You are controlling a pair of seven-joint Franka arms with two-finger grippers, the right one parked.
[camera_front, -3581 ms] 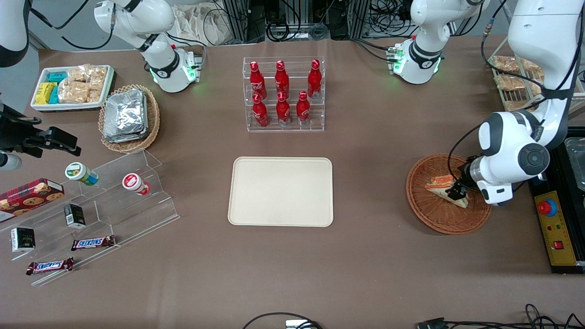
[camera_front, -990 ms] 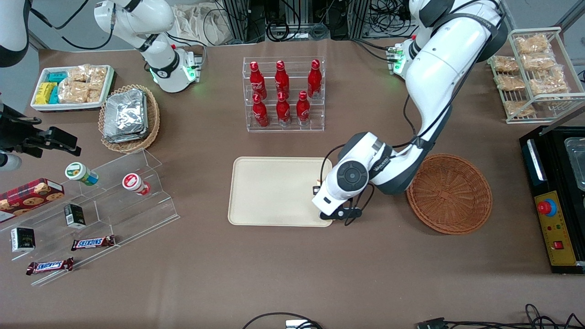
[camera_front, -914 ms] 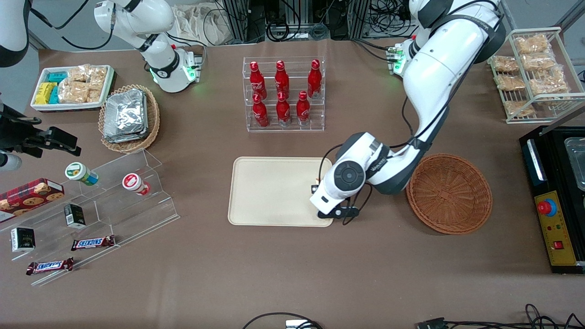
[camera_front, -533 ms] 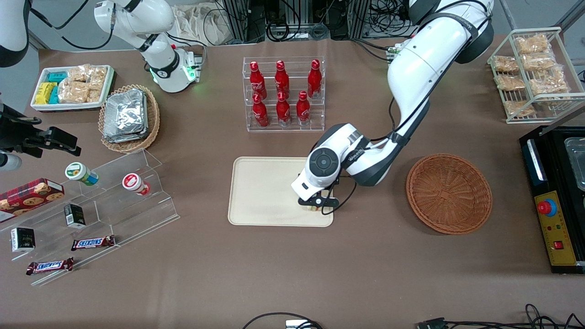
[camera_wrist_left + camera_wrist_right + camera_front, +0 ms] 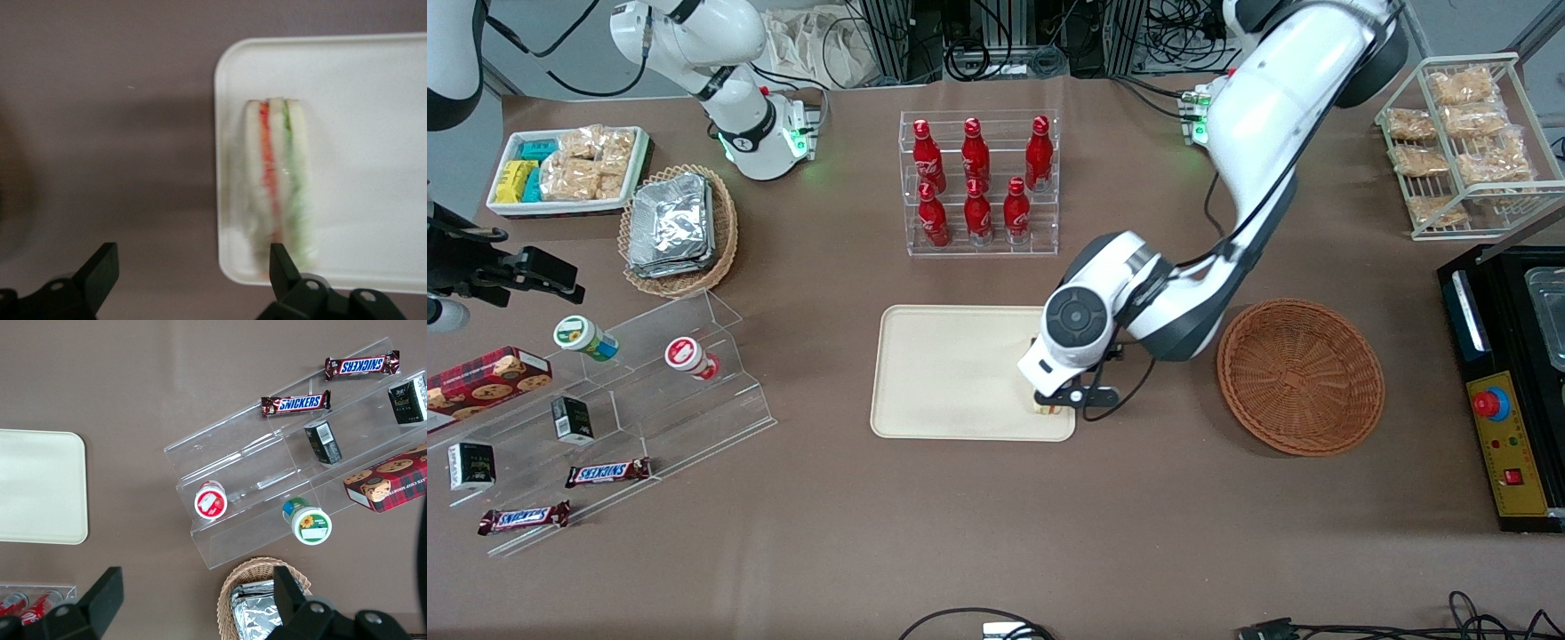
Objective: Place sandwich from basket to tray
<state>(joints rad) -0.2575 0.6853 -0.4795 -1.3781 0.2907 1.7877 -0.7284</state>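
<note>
Wrist view shows you the wedge sandwich [image 5: 277, 180] lying in the smooth cream tray [image 5: 373, 133], beside its rim; gripper [image 5: 190, 267] hovers above, fingers [image 5: 100, 270] spread. Woven basket [image 5: 1301, 376] holds nothing.

Robot lab dressed as a snack shop, cola bottle rack [image 5: 978, 182] mid-table, cable tangle [image 5: 996, 40] above it, emergency-stop box [image 5: 1505, 444] alongside.

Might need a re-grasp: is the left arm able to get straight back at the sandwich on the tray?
Probably yes: the gripper hangs open above the sandwich, which lies uncovered on the tray.
</note>
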